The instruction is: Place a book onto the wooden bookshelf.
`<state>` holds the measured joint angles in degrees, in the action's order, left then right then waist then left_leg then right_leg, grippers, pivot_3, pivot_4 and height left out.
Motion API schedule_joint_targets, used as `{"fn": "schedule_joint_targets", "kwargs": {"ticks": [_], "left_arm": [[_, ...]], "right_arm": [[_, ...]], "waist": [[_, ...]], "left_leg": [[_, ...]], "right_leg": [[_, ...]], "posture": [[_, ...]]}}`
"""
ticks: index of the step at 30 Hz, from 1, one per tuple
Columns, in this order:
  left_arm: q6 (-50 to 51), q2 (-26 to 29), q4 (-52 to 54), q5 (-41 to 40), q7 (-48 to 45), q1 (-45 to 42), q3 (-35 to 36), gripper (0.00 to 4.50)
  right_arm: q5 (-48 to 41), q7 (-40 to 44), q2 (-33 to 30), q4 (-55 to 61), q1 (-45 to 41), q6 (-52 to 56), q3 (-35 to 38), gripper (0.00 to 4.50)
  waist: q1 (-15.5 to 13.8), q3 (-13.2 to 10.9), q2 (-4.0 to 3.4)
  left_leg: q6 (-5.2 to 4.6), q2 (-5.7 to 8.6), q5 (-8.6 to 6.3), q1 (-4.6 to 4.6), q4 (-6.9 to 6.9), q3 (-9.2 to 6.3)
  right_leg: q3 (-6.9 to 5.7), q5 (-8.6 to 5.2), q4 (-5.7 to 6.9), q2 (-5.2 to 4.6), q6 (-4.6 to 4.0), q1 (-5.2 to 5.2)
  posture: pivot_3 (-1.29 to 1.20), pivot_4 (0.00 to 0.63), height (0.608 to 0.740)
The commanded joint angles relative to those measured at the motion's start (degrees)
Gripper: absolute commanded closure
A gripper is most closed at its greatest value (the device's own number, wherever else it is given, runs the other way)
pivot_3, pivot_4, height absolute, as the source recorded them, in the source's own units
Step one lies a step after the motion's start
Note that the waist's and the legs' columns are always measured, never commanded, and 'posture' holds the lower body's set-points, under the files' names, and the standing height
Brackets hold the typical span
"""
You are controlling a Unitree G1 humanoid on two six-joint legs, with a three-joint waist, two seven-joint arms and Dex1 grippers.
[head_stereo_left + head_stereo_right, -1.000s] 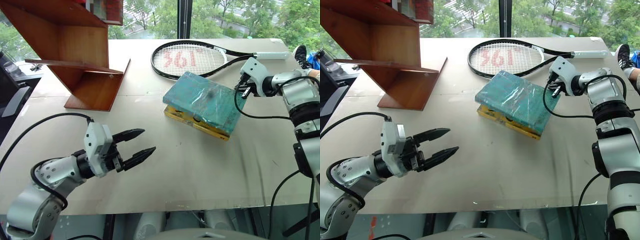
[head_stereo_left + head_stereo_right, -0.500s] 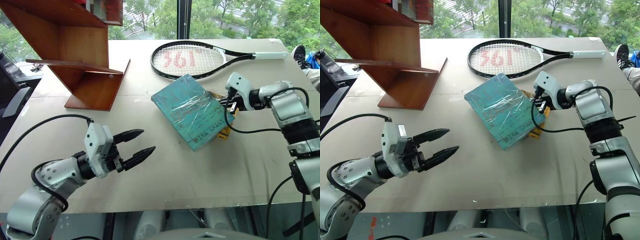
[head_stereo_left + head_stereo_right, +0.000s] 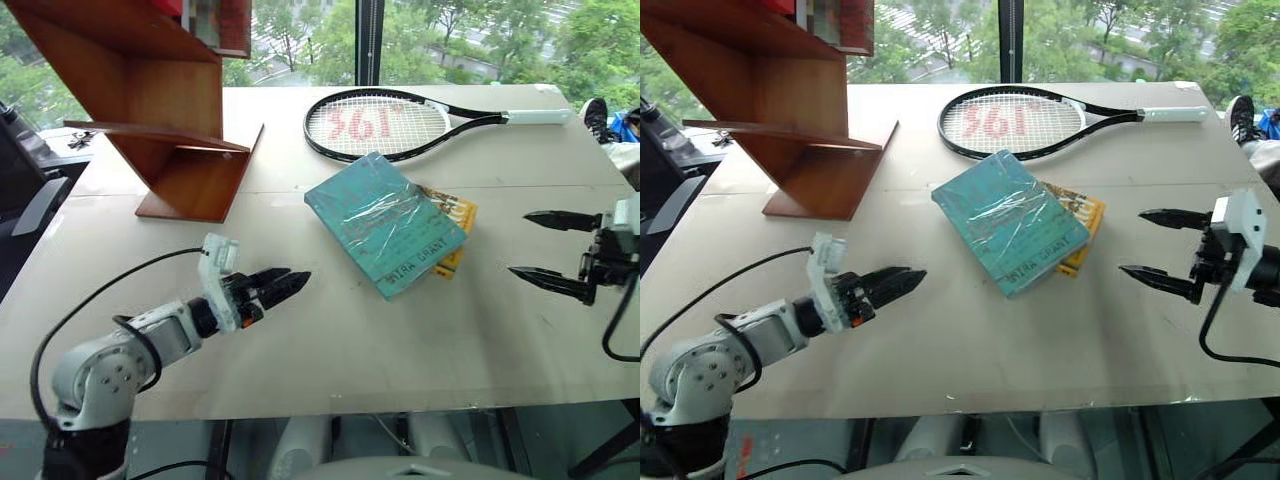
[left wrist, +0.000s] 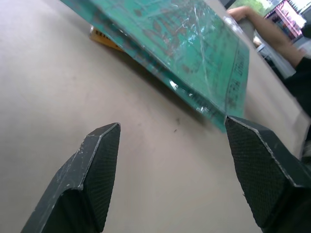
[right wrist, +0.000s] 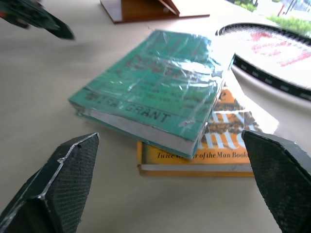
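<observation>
The book [image 3: 385,222] lay flat on the tabletop [image 3: 330,340], near its middle, and it rested askew on top of a yellow book [image 3: 452,222] whose corner came out on my right side. It sat between my two tools. My left tool [image 3: 272,286] was low over the tabletop, a little before the book and to its left, with empty jaws that stood spread apart, as the left wrist view showed clearly. My right tool [image 3: 545,245] was on the other side, also empty and spread wide, and it pointed toward the book from the right.

I judged that the right tool was slightly nearer, because the near short edge of the book faced it across only a bare strip of tabletop. The left tool was aimed at the book's near corner.

The long axis of the book ran diagonally, from the near right to the far left. The end with the printed name was turned toward me and to the right, and the far end pointed to the racket [image 3: 385,122]. The bookshelf [image 3: 165,110] stood well apart at the far left, so I judged the book would need to travel leftward and away.
</observation>
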<state>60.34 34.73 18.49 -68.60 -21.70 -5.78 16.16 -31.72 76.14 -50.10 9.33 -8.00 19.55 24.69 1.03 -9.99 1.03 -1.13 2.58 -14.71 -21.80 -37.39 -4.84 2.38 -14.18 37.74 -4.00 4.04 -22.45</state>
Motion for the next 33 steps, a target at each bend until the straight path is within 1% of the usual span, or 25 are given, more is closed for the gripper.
{"fn": "schedule_joint_targets", "kwargs": {"ticks": [1,4,6,9,10,14,21,24,26,27,28,29,33], "left_arm": [[4.4,-2.4,-6.2,-6.3,4.8,-4.6,0.6,0.99],[6.7,-5.1,-10.9,-7.3,7.6,-8.8,-0.3,0.99],[7.5,-8.3,-15.0,-8.2,10.5,-12.0,-0.6,0.99],[7.4,-15.3,-23.3,-8.9,15.6,-17.7,-0.4,0.99],[7.4,-16.8,-25.5,-8.8,16.1,-19.2,-0.2,0.99],[5.3,-22.2,-32.0,-4.8,15.2,-23.1,-1.2,0.99],[2.3,-28.3,-39.5,1.4,10.8,-26.7,-1.9,0.99],[1.7,-30.6,-42.3,2.2,9.2,-27.5,-0.5,1.81],[2.3,-31.1,-42.6,2.2,8.4,-27.5,0.4,2.77],[2.6,-31.1,-42.8,2.3,8.1,-27.6,0.8,3.29],[2.8,-30.9,-42.9,2.8,7.5,-27.5,0.8,3.93],[2.9,-30.8,-43.1,3.4,7.0,-27.5,0.8,4.39],[3.6,-30.4,-43.1,4.3,5.4,-27.5,1.4,4.39]], "right_arm": [[-2.7,-0.6,-0.6,2.8,0.2,-0.7,2.3,0.07],[-4.6,-2.5,-0.4,5.6,1.3,0.6,2.9,0.07],[-5.4,-3.3,-0.3,7.1,2.6,0.9,3.5,0.07],[-6.8,-5.3,-0.3,9.4,4.3,1.7,4.6,0.07],[-7.1,-6.1,-0.4,10.4,4.7,2.0,4.7,0.07],[-7.9,-7.8,-0.6,12.7,6.8,2.5,5.7,0.07],[-9.4,-10.4,-0.9,15.4,9.4,3.5,7.1,0.07],[-9.5,-11.5,-0.8,16.5,10.5,3.8,7.8,0.0],[-9.9,-12.1,-0.6,17.4,11.2,4.0,8.1,0.0],[-10.0,-12.4,-0.6,17.7,11.6,3.9,8.2,0.0],[-10.0,-12.6,-0.5,17.9,12.0,3.8,8.2,0.0],[-10.0,-12.8,-0.4,18.1,12.3,3.7,8.2,0.0],[-10.2,-13.4,-0.4,18.6,13.2,3.6,8.2,0.0]], "waist": [[0.0,0.0,0.0],[-0.3,0.0,0.01],[-0.6,0.0,0.04],[-1.0,0.0,0.07],[-1.0,0.0,0.07],[-1.7,0.0,0.1],[-1.9,0.1,0.14],[-1.9,0.1,0.14],[-1.9,0.1,0.14],[-2.0,0.1,0.14],[-2.0,0.1,0.14],[-2.1,0.1,0.14],[-2.0,0.2,0.13]], "left_leg": [[0.0,0.0,0.0,0.0,0.0,0.0],[0.02,0.03,0.01,-0.06,-0.02,-0.03],[0.03,0.04,0.02,-0.13,-0.02,-0.04],[0.14,0.1,0.08,-0.25,-0.04,-0.07],[0.14,0.11,0.08,-0.25,-0.05,-0.08],[0.18,0.13,0.1,-0.27,-0.05,-0.08],[0.27,0.15,0.16,-0.27,-0.04,-0.06],[0.27,0.19,0.16,-0.26,-0.05,-0.1],[0.27,0.19,0.16,-0.26,-0.05,-0.1],[0.27,0.19,0.16,-0.26,-0.05,-0.11],[0.27,0.19,0.16,-0.25,-0.05,-0.13],[0.26,0.2,0.15,-0.17,-0.06,-0.16],[0.11,0.22,0.06,-0.05,-0.07,-0.23]], "right_leg": [[0.0,0.0,0.0,0.01,0.0,0.0],[-0.03,0.01,0.0,-0.03,0.0,-0.02],[-0.03,0.01,-0.06,-0.04,0.0,-0.07],[-0.05,0.01,-0.12,-0.09,0.01,-0.15],[-0.05,0.01,-0.11,-0.1,0.01,-0.15],[-0.07,0.01,-0.11,-0.09,0.01,-0.16],[-0.05,0.0,-0.13,-0.08,0.02,-0.14],[-0.09,0.0,-0.15,-0.11,0.03,-0.08],[-0.09,-0.01,-0.14,-0.11,0.03,-0.08],[-0.09,-0.01,-0.14,-0.11,0.04,-0.08],[-0.11,-0.01,-0.14,-0.11,0.04,-0.05],[-0.15,-0.02,-0.16,-0.12,0.06,0.07],[-0.21,-0.02,-0.2,-0.12,0.08,0.25]], "posture": [[0.0,0.15,0.74],[0.0,0.15,0.74],[0.0,0.15,0.74],[0.0,0.15,0.74],[0.0,0.15,0.74],[0.0,0.15,0.74],[0.0,0.15,0.74],[0.0,0.15,0.74],[0.0,0.15,0.74],[0.0,0.15,0.74],[0.0,0.15,0.74],[0.0,0.15,0.74],[0.0,0.15,0.74]]}}
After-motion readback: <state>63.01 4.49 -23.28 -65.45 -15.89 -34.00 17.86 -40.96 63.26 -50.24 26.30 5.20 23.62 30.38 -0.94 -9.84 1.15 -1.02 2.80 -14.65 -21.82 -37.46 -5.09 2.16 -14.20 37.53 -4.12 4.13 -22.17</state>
